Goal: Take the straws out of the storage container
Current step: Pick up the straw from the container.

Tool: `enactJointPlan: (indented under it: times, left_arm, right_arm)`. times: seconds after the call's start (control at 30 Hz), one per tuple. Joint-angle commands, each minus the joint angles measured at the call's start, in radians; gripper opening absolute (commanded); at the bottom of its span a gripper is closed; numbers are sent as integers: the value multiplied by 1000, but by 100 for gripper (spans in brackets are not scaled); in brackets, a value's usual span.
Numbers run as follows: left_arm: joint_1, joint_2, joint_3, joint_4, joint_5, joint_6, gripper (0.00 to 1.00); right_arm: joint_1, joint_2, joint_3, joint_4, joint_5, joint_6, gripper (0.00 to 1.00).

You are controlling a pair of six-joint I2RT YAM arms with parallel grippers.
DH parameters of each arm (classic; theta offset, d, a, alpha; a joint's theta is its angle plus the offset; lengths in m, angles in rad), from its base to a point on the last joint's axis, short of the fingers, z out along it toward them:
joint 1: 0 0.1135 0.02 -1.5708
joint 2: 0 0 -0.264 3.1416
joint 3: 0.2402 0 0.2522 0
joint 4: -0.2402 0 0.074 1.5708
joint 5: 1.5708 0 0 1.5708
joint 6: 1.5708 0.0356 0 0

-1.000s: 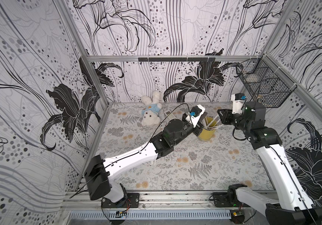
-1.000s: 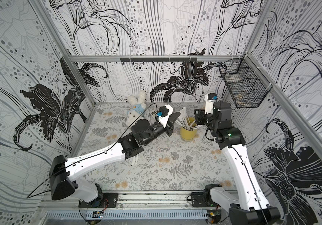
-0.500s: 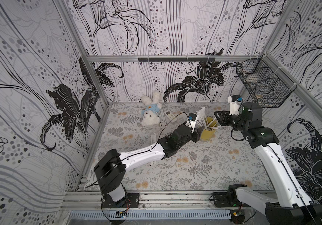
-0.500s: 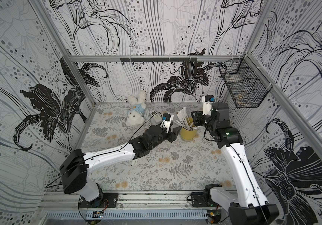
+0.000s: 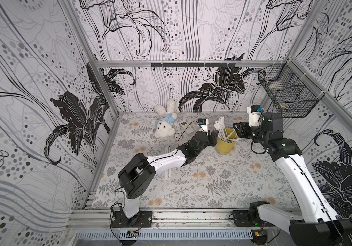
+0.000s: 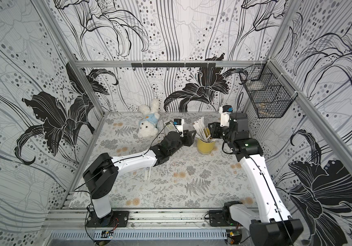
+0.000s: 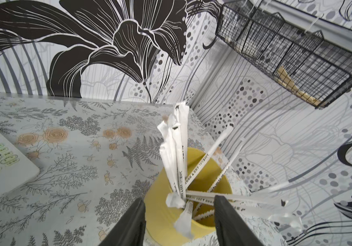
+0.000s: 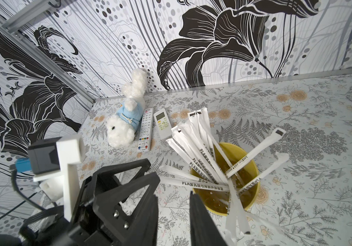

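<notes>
1. While the left gripper [image 7: 179,199] stands with its jaws about half open just short of the yellow storage container [image 7: 160,213], closing further in could catch the rim together with the straws [image 7: 178,149]. A lift would then tip the container.
2. The straws sit in the container, one bunch upright at its rim and others leaning across its mouth. Pulling the bunch may drag crossed neighbours out and scatter them beside the container.
3. The right gripper [image 8: 174,198], at the container's opposite side, has its jaws partly apart with nothing between them. It isn't steadying the container, which I judge light enough to slide.
4. Both grippers crowd the container and could collide above it.
</notes>
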Motion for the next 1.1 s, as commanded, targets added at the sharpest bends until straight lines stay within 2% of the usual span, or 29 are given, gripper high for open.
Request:
enactJointPlan:
  times: [0.0, 0.27, 0.7, 1.07]
  left_arm:
    - [5, 27, 34, 52, 15, -20, 51]
    - [5, 34, 22, 70, 56, -31, 32]
    - [8, -39, -37, 91, 50, -27, 1]
    - [5, -172, 3, 60, 50, 45, 0]
  right_arm:
    - [5, 5, -20, 29, 6, -9, 29]
    - [5, 17, -26, 38, 9, -10, 29]
    - [5, 14, -42, 47, 5, -1, 29]
    - [5, -11, -2, 14, -13, 3, 29]
